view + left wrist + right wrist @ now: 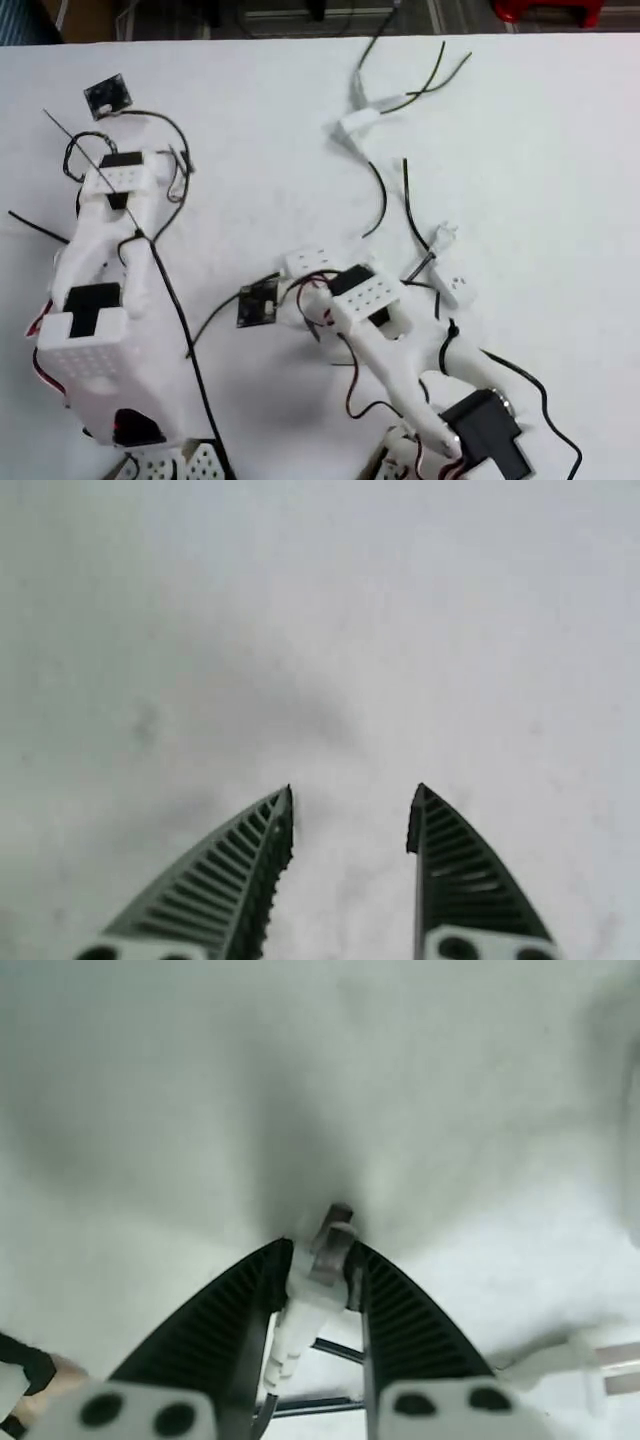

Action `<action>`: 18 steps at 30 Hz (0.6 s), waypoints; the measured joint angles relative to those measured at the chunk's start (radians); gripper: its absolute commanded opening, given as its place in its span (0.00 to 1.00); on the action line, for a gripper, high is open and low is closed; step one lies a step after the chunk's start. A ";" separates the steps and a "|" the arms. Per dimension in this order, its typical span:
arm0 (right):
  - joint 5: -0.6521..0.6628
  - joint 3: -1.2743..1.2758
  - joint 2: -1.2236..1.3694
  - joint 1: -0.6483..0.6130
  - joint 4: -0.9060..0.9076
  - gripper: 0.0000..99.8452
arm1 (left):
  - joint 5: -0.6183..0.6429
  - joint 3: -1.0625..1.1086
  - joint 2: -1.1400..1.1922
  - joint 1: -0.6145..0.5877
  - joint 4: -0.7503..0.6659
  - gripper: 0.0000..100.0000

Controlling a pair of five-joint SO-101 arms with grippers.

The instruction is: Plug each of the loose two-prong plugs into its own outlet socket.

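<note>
**Over the white surface (250, 150) — right tool (322, 1248) pinching a plug (310, 1300), left tool (350, 795) spread**

Near the middle of the surface, the right arm (395, 360) stretches in a slant from the near right corner. Its wrist is bent down beside a white socket block (313, 262). In its own wrist view the two dark ribbed fingers press against the sides of the plug. The plug stands between them with its metal prongs poking out past the tips toward the surface. Its white body and thin dark leads run back between the fingers. The prong ends sit close over their own shadow — whether they touch the surface I cannot tell. A second plug (545, 1365), white with two flat blades, lies on the surface off to one side of the tool.

The left arm (100, 290) runs along the left side of the surface, folded and pointing away from the near edge. Its tool hangs over a bare patch, fingers apart, with plain surface showing through the gap.

A second socket block (457, 287) lies just right of the right arm's wrist. Black wires (385, 200) curl across the surface behind it. Farther back a white connector (358, 124) rests among more wires, well apart from both arms.
</note>
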 measured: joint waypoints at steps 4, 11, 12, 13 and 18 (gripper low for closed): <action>0.000 -0.015 0.051 0.002 0.005 0.07 | 0.000 0.000 0.000 0.000 0.000 0.20; 0.000 -0.021 0.064 -0.003 0.009 0.23 | 0.000 0.000 0.000 0.000 0.000 0.20; 0.000 -0.020 0.072 -0.005 0.011 0.22 | 0.000 0.000 0.000 0.000 0.000 0.20; 0.000 -0.020 0.072 -0.005 0.011 0.21 | 0.000 0.000 0.000 0.000 0.000 0.20; 0.005 -0.049 0.074 -0.005 0.080 0.14 | 0.000 0.000 0.000 0.000 0.000 0.20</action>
